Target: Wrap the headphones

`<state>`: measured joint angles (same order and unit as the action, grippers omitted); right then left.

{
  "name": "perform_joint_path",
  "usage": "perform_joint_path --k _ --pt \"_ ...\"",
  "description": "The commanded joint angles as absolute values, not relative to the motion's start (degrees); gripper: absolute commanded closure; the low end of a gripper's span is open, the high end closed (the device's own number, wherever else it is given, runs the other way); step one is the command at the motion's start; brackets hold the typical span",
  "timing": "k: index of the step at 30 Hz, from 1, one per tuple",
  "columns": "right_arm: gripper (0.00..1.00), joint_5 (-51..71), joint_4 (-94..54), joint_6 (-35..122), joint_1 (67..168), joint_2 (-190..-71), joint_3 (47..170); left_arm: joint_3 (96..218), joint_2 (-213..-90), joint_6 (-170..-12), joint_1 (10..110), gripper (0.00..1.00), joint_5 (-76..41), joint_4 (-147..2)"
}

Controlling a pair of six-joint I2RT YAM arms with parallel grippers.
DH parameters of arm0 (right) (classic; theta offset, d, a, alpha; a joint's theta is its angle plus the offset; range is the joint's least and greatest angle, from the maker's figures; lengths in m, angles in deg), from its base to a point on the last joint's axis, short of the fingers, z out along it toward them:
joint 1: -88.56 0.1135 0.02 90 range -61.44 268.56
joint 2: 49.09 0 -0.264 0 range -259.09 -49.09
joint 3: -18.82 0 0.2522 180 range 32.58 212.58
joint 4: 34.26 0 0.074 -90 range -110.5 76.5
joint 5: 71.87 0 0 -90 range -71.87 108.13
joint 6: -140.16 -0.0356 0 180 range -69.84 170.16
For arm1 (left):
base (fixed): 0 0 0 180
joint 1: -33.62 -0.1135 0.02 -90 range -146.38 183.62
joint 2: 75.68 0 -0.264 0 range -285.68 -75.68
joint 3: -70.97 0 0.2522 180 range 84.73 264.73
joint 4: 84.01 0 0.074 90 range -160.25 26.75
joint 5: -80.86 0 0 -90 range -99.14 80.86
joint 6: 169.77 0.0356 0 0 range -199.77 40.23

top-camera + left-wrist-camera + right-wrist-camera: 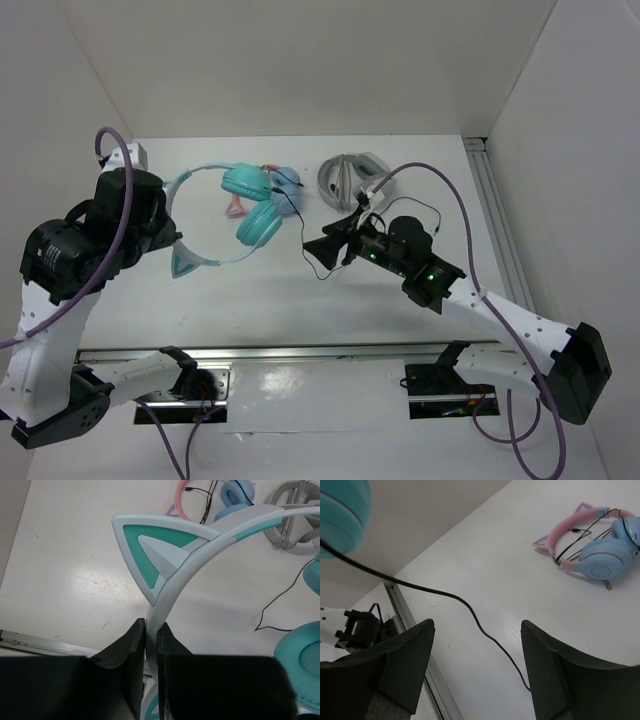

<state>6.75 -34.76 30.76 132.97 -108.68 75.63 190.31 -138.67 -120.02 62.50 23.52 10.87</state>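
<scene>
The teal headphones (258,222) lie left of centre, with a pale headband (210,535) and a cat ear (150,550). My left gripper (168,232) is shut on the headband, which is pinched between the jaws (151,625) just below the cat ear. One teal ear cup (300,665) shows at the lower right of the left wrist view. The thin black cable (303,225) runs from the cups toward my right gripper (318,245). That gripper (477,625) is open, and the cable (420,587) passes through the gap without touching either finger.
Pink-and-blue cat-ear headphones (285,182) lie just behind the teal pair, also seen in the right wrist view (600,555). Grey-and-white headphones (350,175) sit at the back, right of centre. A metal rail (300,352) runs along the near edge.
</scene>
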Motion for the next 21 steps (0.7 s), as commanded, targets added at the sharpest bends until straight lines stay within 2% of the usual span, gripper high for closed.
perform_joint_path --k 1,8,11,12,13,16,21 --pt "0.23 6.4 -36.5 33.0 134.2 -113.3 75.6 193.9 -137.5 -120.2 62.1 1.00 21.1 6.3" --pt "0.23 6.4 -48.0 33.0 134.2 -119.0 70.8 193.9 -137.5 -121.3 62.1 1.00 18.5 6.3" --pt "0.39 5.6 -50.5 33.0 134.2 -121.9 70.2 194.4 -137.5 -121.3 62.1 1.00 18.5 6.3" --pt "0.53 5.0 -51.1 33.0 134.2 -122.0 70.2 195.0 -137.5 -121.3 62.1 1.00 19.4 7.1" --pt "0.58 4.9 -51.6 33.0 134.2 -122.6 69.5 196.2 -138.2 -121.9 62.1 1.00 19.9 7.6" --pt "0.62 5.5 -53.1 32.3 134.2 -122.7 66.9 197.6 -138.2 -121.9 61.6 1.00 21.1 7.6" --pt "0.62 7.8 -54.3 31.7 135.3 -118.8 60.5 199.0 -138.7 -121.2 61.0 1.00 21.1 7.6"
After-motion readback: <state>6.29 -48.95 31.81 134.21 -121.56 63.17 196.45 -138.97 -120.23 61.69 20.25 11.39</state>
